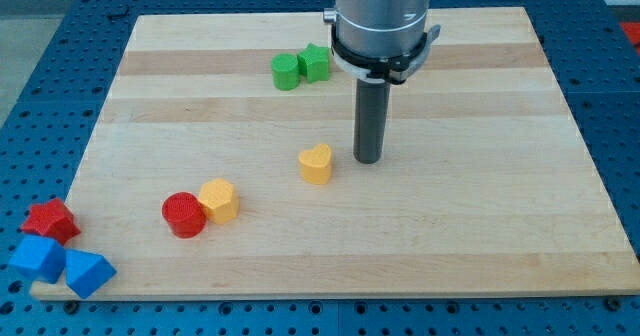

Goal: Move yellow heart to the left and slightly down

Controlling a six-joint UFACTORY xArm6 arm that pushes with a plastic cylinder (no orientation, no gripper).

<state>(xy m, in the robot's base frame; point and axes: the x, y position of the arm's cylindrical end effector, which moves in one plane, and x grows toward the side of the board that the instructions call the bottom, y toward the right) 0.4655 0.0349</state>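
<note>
The desk [500, 226] is a pale wooden board that fills most of the view, resting on a blue perforated base. Over it hangs the arm's grey cylindrical housing [383, 21], from which the dark rod drops to the wood. There are no jaws on this rig, so nothing opens, closes or grips; the rod only pushes.

My tip [368, 161] sits on the desk just to the view's right of the yellow heart [316, 163], near it but with a sliver of bare wood between them, so they look apart, not touching. The heart lies close to the middle of the desk.

Well to the view's left and lower than my tip are a yellow block [219, 199], its shape hard to make out, and a red cylinder [184, 214] touching it. Above and left of my tip, near the view's top, two green blocks [300, 67] stand pressed together. Far off at the lower-left corner sit a red star-like block [50, 219] and two blue blocks [60, 265].

To do the step well, I judge the tip should meet the heart on its right side, slightly above its middle, so the push carries it left and a little toward the view's bottom. A contact off the centre line would likely spin the heart away. The travel should end before the yellow block and red cylinder, which lie roughly along that path.
</note>
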